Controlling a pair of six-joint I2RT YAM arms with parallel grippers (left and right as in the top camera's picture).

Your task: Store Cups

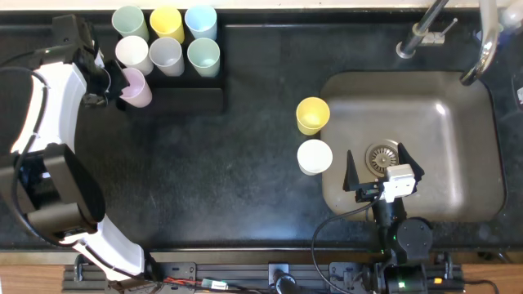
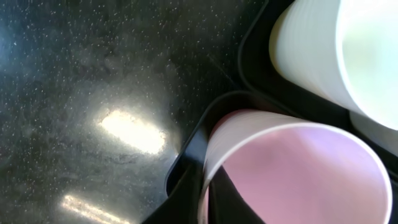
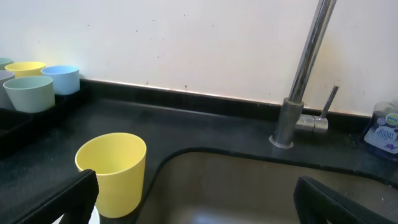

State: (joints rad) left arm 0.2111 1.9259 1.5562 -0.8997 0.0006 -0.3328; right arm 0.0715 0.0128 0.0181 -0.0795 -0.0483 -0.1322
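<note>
We're pinching the pink cup (image 1: pixel 136 88) in our left end effector (image 1: pixel 118 84), standing it in the tray's (image 1: pixel 192 100) front-left corner. Our right end effector (image 1: pixel 377 157), spread, is hovering over the sink (image 1: pixel 458 82), with the yellow cup (image 1: pixel 312 114) and white cup (image 1: pixel 315 156) standing on the table just left of it.

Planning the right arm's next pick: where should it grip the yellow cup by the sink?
Likely the yellow cup's rim, one finger inside, from above on the sink side: it stands upright, mouth open, and the white cup stands close beside it.
</note>
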